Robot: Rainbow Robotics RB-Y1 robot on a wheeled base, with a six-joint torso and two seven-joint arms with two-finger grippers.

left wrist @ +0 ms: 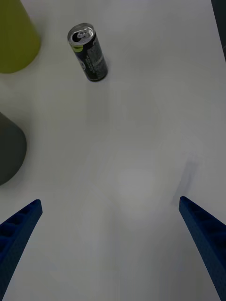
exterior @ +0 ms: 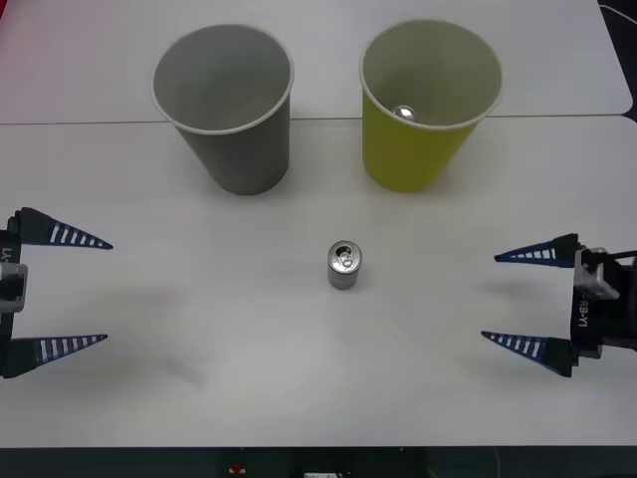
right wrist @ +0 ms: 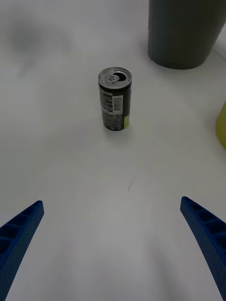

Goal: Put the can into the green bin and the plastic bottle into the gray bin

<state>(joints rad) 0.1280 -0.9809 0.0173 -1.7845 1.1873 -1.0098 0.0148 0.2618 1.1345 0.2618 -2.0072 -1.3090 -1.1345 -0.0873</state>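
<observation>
The can (exterior: 344, 266) stands upright at the middle of the white table, silver top with pull tab and a dark side; it also shows in the right wrist view as the can (right wrist: 114, 106) and in the left wrist view as the can (left wrist: 88, 52). Behind it stand the gray bin (exterior: 221, 110) on the left and the green bin (exterior: 428, 105) on the right. My left gripper (exterior: 107, 292) is open at the left edge and my right gripper (exterior: 490, 297) is open at the right, both well away from the can and holding nothing. The plastic bottle is out of view.
A small silver round thing (exterior: 403, 113) lies inside the green bin. The bare table (exterior: 199, 398) spreads all around the can. A seam between table tops runs behind the bins. The front edge is close below the grippers.
</observation>
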